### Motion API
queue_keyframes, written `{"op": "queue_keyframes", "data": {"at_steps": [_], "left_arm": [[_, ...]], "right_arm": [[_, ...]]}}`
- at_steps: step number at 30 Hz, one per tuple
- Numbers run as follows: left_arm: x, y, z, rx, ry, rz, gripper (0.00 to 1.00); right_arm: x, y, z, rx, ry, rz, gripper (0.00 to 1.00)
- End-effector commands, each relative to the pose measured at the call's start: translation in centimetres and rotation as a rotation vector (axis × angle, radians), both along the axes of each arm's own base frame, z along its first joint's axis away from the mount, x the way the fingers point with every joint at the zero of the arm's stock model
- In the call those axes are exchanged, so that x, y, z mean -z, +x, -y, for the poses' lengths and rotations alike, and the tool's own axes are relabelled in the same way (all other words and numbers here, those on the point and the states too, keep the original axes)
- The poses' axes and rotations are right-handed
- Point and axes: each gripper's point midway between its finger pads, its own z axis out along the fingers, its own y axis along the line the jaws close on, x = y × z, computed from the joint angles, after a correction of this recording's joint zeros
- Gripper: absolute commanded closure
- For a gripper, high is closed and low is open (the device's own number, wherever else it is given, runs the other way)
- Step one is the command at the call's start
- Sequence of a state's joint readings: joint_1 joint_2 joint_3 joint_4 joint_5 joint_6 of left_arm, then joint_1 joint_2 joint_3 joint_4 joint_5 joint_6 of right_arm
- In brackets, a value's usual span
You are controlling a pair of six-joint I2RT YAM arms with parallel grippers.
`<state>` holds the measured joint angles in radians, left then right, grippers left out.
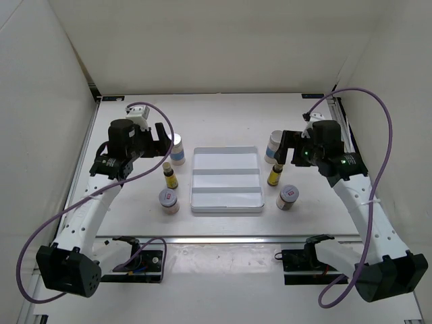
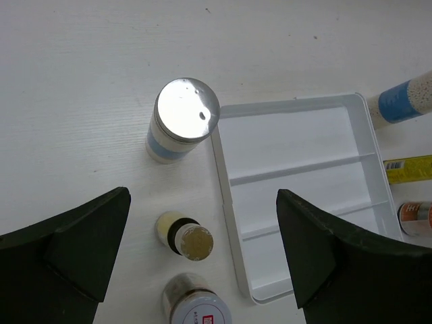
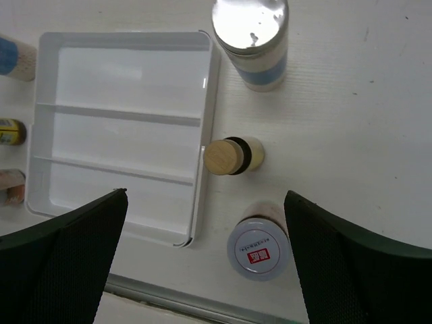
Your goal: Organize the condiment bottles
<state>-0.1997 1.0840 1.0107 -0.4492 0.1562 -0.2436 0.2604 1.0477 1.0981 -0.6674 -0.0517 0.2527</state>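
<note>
L claw [image 2: 202, 194] wide open, empty: white shaker [image 2: 181, 121] ahead of it, yellow bottle [image 2: 185, 239] and pinkish jar [image 2: 196, 307] below, betw. its fingers, tray [image 2: 297, 108] to its right. R claw [image 3: 206, 194] also open, empty: 2nd shaker [image 3: 253, 40] and 2nd yellow bottle [image 3: 233, 155] ahead, 2nd jar [image 3: 260, 246] betw. fingers.

Both arms reach forward from their bases, with wrists turned inward toward each other. The left claw [image 2: 202, 196] and the right claw [image 3: 206, 194] point inward, slanting down, each with jaws spread wide, gripping nothing.
</note>
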Motion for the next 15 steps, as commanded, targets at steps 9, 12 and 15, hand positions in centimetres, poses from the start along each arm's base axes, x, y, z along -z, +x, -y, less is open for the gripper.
{"op": "queue_keyframes", "data": {"at_steps": [9,12,15], "left_arm": [[0.4,-2.1,-1.8,-0.121,0.029,0.077,0.00],[1.0,-2.5,-0.2,-0.062,-0.005,0.055,0.00],[2.7,-2.9,0.3,-0.076,-0.036,0.000,0.00]], "right_arm": [[1.6,-2.1,3.3,0.183,-0.094,-0.126,0.00],[3.7,-2.8,2.8,0.164,-0.087,-0.211,0.00],[4.9,-4.4,2.8,0.233,-0.058,-0.320,0.00]]}}
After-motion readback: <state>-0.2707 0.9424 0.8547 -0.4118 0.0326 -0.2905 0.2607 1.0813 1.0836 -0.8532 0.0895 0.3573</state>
